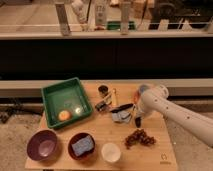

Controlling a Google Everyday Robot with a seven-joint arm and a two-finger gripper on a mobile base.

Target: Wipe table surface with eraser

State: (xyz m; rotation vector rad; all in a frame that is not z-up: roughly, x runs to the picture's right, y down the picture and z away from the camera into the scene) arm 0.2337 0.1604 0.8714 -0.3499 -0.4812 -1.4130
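My white arm reaches in from the right over the table surface (159, 148), a light tan wooden board. The gripper (138, 118) points down at the board's right middle and is shut on the eraser (138, 123), a black oblong block that sticks out below it. The block's lower end is at the board, just right of a grey object (120, 117). Whether it presses on the wood, I cannot tell.
A thin black strip (123, 107) lies just left of the gripper, and a brown grape cluster (138, 138) is in front. A green tray (65, 102), purple bowl (42, 145), red bowl with blue sponge (83, 146), white cup (111, 152) and black cup (103, 90) fill the left.
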